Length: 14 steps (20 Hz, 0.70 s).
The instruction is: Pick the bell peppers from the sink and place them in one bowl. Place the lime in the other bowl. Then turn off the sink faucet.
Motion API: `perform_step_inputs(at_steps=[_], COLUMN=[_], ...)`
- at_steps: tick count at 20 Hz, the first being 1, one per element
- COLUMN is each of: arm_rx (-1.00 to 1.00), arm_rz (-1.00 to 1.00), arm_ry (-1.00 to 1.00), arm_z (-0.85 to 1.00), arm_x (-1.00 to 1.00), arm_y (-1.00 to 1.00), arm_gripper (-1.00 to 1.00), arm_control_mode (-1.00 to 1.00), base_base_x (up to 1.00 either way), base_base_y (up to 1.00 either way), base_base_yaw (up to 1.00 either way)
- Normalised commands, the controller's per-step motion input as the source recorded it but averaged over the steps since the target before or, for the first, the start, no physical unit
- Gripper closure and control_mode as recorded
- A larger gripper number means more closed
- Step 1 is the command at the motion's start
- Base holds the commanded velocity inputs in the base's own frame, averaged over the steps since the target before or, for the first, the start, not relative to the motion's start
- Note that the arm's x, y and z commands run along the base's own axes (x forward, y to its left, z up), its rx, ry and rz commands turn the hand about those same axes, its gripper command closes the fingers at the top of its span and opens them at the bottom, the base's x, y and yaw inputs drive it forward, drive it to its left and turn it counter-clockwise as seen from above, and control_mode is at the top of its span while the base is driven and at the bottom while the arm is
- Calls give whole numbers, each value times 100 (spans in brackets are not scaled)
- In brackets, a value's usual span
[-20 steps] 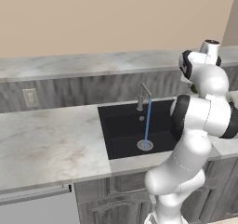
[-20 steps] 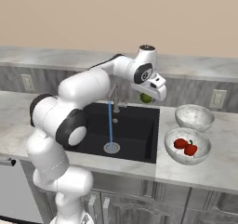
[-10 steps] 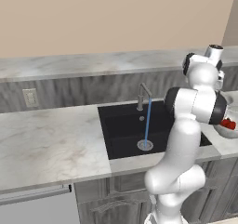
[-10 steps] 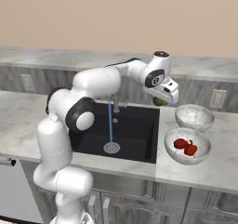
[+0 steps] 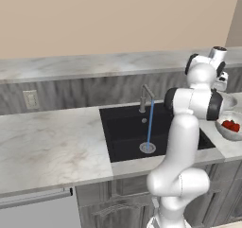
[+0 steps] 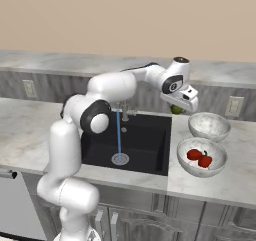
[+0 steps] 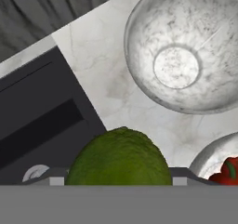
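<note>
Both bell peppers (image 6: 199, 157) sit in the one bowl (image 6: 216, 169). My gripper (image 6: 178, 107) pinches the lime (image 6: 176, 109) just beside the other bowl (image 6: 210, 125); I must drop it there, then shut the running sink faucet (image 6: 125, 110).

Pale marble counter (image 5: 47, 146), grey wood-grain backsplash (image 5: 85, 92), two wall outlets (image 5: 31, 99) (image 6: 233, 106), grey cabinet doors (image 6: 145, 220), beige wall (image 5: 113, 19)

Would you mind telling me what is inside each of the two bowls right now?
The nearer bowl holds both red bell peppers. The farther bowl looks bare inside in the hand view, down to its round base. The lime sits in the gripper, beside that bowl, not in it.
</note>
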Motion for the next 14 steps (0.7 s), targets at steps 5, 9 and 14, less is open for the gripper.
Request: perform_step_inputs(at_steps=[5,9,14], arm_rx=[0,0,0], arm_rz=[0,0,0], arm_ry=[4,3,2], arm_z=[-14,-16,-12], arm_x=[17,18,18], arm_y=[-28,-29,-28], arm_gripper=[100,100,100], arm_control_mode=[-100,-100,-100], base_base_x=[0,0,0], base_base_y=[0,0,0], base_base_yaw=[0,0,0])
